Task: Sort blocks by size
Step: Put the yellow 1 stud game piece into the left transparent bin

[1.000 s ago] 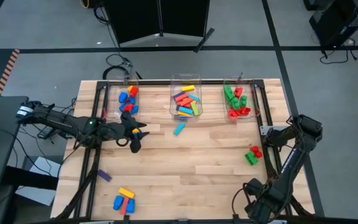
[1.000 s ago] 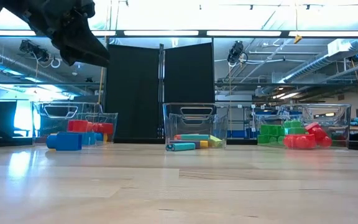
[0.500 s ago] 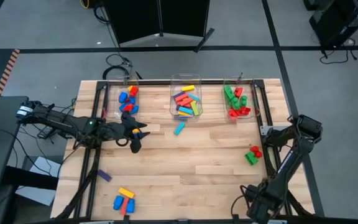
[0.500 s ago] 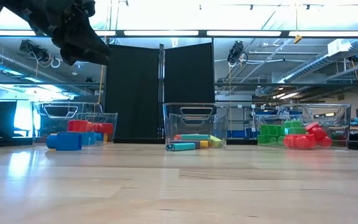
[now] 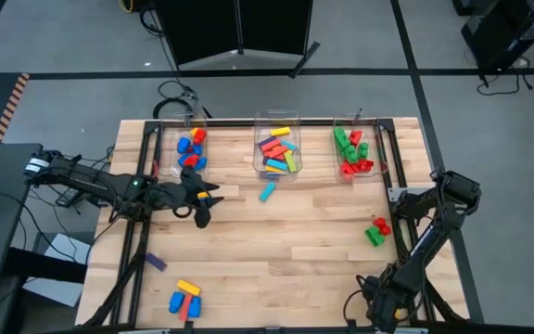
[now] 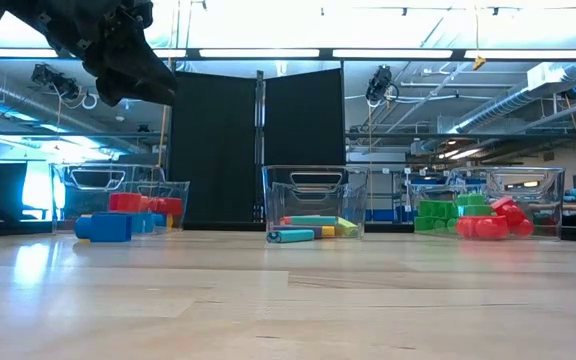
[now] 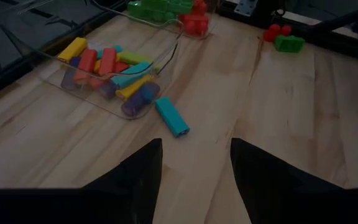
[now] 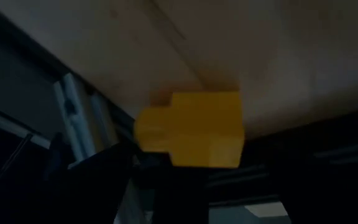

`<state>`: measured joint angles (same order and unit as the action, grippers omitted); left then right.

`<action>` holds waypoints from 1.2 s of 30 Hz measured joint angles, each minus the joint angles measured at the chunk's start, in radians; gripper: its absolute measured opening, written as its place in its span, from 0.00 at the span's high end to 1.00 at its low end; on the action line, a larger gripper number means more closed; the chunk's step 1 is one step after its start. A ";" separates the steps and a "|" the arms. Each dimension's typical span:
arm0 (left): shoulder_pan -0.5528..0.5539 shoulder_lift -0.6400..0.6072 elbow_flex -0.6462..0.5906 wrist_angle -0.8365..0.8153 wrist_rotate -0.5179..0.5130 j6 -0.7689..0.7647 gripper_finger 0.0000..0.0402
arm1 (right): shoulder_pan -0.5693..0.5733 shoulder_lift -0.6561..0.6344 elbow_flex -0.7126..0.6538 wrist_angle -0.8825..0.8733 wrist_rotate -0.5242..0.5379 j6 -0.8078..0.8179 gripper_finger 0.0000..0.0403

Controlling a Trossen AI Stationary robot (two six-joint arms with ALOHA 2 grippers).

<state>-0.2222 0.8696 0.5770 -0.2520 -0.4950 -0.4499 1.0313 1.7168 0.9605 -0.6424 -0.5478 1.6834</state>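
While our left hand (image 5: 202, 206) hovers with fingers apart near the cyan long plastic block (image 5: 267, 192), our right hand (image 5: 378, 306) at the table (image 5: 323, 241) edge, a chunky yellow plastic block (image 8: 194, 127) before it, grip unclear.

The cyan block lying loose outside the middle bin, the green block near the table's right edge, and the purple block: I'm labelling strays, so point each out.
cyan block (image 5: 267, 192), high view, middle of its top face.
green block (image 5: 375, 237), high view, its top.
purple block (image 5: 156, 263), high view, its centre.
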 joint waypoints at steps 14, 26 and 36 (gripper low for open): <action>0.000 0.000 0.000 -0.001 0.000 -0.007 0.51 | 0.000 0.000 -0.109 0.153 -0.003 0.015 0.06; 0.000 0.000 0.000 -0.003 -0.001 -0.003 0.51 | -0.001 0.000 -0.121 0.166 -0.025 0.010 0.35; 0.000 0.000 0.000 -0.003 -0.002 -0.002 0.51 | -0.011 0.000 -0.123 0.167 -0.033 0.008 0.31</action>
<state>-0.2222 0.8696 0.5773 -0.2548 -0.4972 -0.4519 1.0208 1.7168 0.8378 -0.4755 -0.5812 1.6918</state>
